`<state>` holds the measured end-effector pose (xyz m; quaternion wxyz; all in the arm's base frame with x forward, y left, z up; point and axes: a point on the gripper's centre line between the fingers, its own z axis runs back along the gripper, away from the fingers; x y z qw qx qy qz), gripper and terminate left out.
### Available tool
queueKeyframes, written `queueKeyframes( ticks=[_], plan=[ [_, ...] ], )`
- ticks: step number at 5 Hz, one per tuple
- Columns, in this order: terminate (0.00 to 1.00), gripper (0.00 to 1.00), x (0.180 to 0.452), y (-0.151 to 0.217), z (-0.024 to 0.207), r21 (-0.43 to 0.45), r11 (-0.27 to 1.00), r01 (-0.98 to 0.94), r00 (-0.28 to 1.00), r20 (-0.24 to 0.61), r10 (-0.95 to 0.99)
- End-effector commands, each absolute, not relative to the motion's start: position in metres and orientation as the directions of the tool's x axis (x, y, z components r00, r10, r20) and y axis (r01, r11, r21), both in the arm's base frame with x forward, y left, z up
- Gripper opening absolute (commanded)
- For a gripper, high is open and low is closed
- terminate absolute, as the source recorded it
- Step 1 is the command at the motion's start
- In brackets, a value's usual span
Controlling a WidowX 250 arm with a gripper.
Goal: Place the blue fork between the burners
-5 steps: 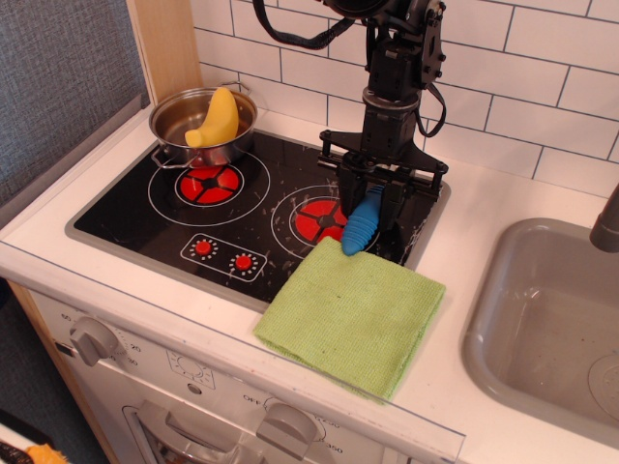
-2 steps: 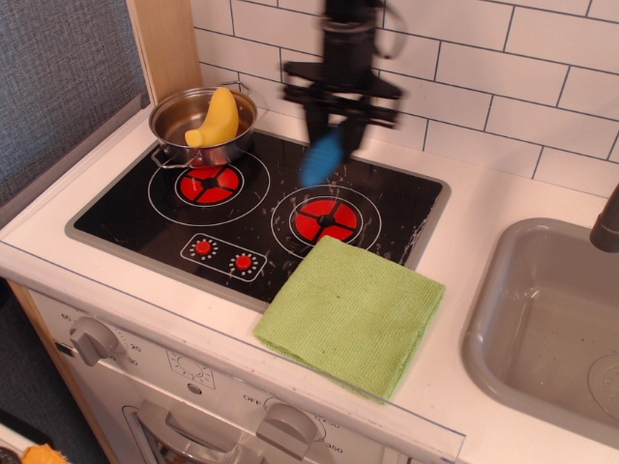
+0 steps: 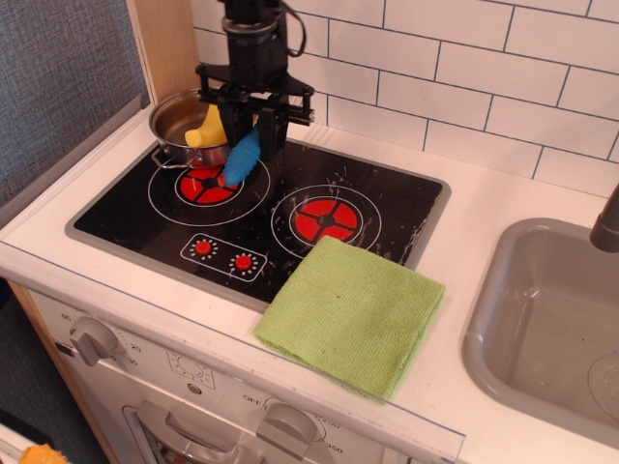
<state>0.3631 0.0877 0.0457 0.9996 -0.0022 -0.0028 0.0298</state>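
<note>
Jaws (image 3: 248, 130) clamped on blue fork (image 3: 241, 159) | handle hanging below | over left burner (image 3: 208, 182)

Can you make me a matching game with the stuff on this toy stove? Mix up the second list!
Things:
1. blue fork
2. yellow banana toy
3. green cloth
4. silver pot

Places:
A. lying over the stove's front right corner
B. inside the pot
C. held in the gripper above the left burner
D. at the back left of the stove

Pairs: 1-C, 2-B, 3-A, 4-D
</note>
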Motion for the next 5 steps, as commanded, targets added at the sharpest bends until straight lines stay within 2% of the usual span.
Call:
queueKeyframes(
  ticks=[1,2,3,5],
  plan=[
    [0.0,0.0,0.362,0.081,0.051,-0.01,1.0,-0.007,0.999,0.034,0.007],
    [0.0,1.0,0.363,0.078,0.051,-0.018,1.0,0.01,0.999,0.045,-0.009],
    [0.0,1.0,0.362,0.08,0.053,-0.015,1.0,0.016,0.998,0.057,-0.015],
    [0.0,1.0,0.359,0.073,0.073,0.006,0.999,0.049,0.991,0.123,-0.049]
  ],
)
